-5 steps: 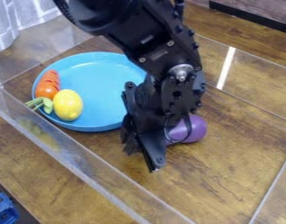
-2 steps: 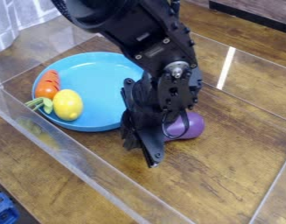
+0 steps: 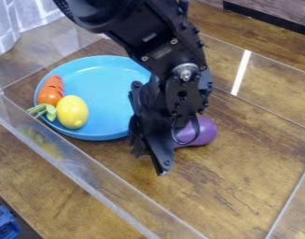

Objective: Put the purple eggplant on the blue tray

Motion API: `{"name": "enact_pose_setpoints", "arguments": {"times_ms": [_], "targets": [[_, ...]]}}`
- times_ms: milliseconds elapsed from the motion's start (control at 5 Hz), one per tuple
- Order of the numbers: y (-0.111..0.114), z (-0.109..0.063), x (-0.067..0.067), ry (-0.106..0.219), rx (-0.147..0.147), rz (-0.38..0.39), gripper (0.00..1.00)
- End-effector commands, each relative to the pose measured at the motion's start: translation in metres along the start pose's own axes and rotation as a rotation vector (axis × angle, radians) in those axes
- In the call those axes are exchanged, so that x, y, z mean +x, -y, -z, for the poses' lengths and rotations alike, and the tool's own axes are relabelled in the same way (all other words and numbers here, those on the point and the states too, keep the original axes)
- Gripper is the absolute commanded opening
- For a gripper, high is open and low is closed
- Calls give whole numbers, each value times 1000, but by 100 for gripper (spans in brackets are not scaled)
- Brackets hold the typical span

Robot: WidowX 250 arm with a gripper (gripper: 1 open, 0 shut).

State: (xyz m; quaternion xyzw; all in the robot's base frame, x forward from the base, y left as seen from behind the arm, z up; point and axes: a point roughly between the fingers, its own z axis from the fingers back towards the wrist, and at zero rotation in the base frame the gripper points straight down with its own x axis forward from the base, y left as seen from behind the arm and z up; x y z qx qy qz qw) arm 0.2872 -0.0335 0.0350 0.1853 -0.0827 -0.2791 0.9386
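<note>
The purple eggplant shows only its rounded end at the right side of my black gripper; the rest is hidden behind the fingers. The gripper points down at the wooden table and looks shut on the eggplant's hidden end. They hang just off the right rim of the blue tray, which lies to the left.
A yellow lemon and an orange carrot lie on the tray's left part. A clear plastic wall runs along the front left, and another stands at the back right.
The gripper and the eggplant have shifted together slightly left and up, toward the tray's rim. The jaws have stayed as they were.
</note>
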Motion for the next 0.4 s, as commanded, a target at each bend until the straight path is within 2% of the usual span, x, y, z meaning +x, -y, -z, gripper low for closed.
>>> {"name": "enact_pose_setpoints", "arguments": {"times_ms": [0, 200], "targets": [[-12, -7, 1, 33, 17, -29, 0], [-14, -6, 0, 35, 19, -24, 0]]}}
